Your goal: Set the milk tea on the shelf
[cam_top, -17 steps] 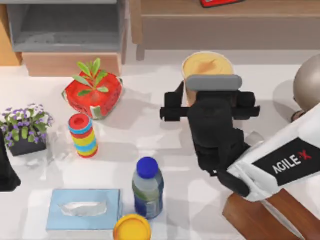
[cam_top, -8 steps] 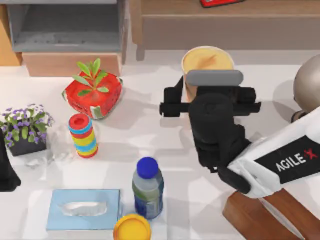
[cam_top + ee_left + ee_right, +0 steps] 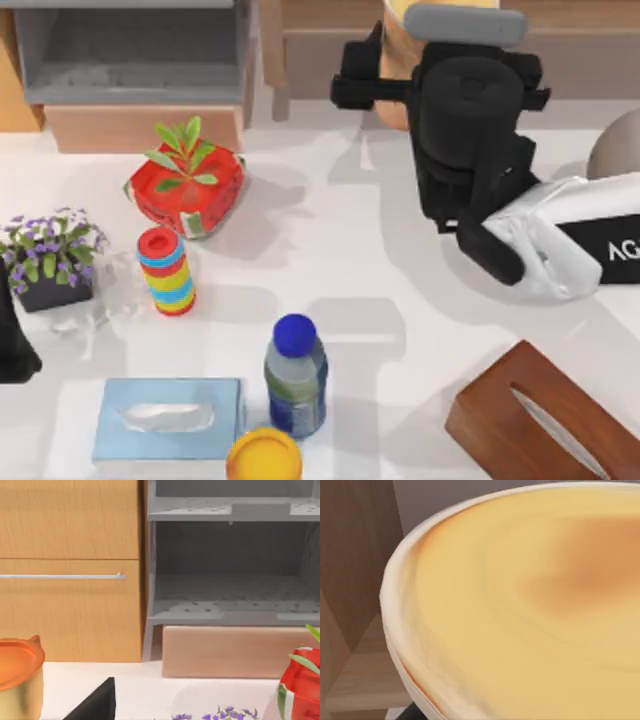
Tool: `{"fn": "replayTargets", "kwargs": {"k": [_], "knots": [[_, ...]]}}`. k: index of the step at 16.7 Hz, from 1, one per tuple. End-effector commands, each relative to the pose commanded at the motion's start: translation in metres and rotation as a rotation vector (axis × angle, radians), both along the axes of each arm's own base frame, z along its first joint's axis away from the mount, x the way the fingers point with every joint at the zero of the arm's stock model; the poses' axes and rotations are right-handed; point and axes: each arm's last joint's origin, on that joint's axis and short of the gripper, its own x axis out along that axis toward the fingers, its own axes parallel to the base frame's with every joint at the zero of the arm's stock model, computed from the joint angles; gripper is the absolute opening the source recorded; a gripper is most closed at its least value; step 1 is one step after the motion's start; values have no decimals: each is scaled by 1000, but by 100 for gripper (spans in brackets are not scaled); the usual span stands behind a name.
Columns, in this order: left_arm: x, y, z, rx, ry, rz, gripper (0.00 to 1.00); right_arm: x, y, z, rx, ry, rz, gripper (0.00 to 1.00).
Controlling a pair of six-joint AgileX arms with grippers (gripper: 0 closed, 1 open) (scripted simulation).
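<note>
At the shelf [image 3: 330,45], fingers [image 3: 352,85] around milk tea [image 3: 398,60]

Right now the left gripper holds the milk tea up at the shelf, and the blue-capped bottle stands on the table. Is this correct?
Not quite: the right gripper, not the left, holds the milk tea up at the shelf, as the top view shows. The left arm is parked at the table's left edge. The blue-capped bottle does stand on the table.
</note>
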Motion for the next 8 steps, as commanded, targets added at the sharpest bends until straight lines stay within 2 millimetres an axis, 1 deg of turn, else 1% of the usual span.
{"fn": "replayTargets", "kwargs": {"k": [4,8], "knots": [[0,0,0,0,0,0,100,28,-28,41,-17,-22,-5,0],[0,0,0,0,0,0,100,53,-64,67,-63,15,-14,0]]}}
